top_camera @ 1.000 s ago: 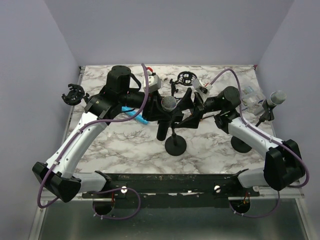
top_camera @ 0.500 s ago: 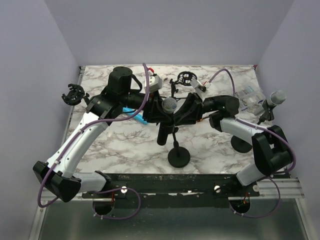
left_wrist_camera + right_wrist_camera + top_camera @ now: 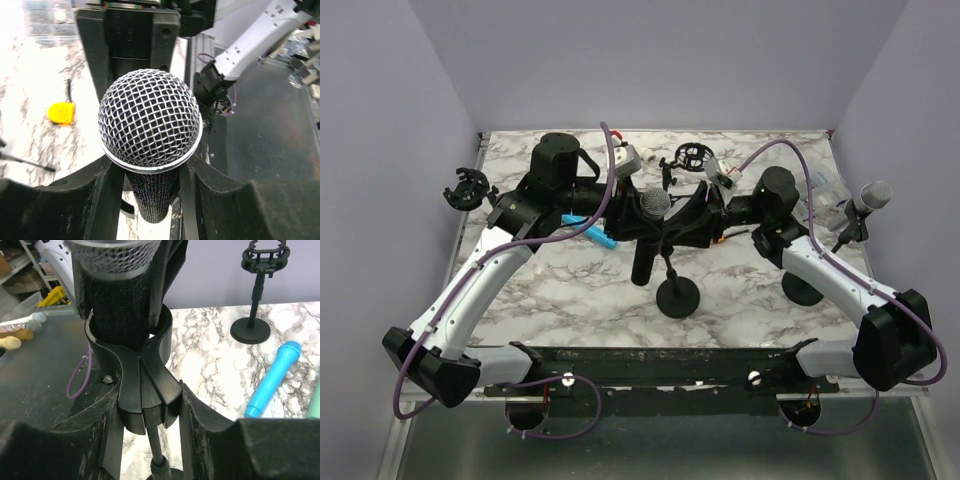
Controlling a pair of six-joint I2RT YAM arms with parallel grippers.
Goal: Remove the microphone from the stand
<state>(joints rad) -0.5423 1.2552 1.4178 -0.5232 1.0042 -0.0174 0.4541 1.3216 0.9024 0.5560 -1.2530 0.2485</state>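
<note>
2 white-black arms point(image 3: 470, 290), purple cables point(image 3: 617, 172).

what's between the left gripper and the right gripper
The mesh-headed black microphone in its black stand clip; left gripper clasps the microphone, right gripper the clip, per wrist views.

A robotics lab cell: plain lilac panels point(image 3: 650, 60) wall in a marble-patterned table point(image 3: 560, 290), the left arm point(image 3: 480, 280) and right arm point(image 3: 830, 275) bolted to its front rail point(image 3: 660, 352), cluttered shelves point(image 3: 22, 275) beyond.

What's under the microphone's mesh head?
The black handle, gripped by the left gripper and seated in the stand clip, which the right gripper holds. The clip hides part of it.
</note>
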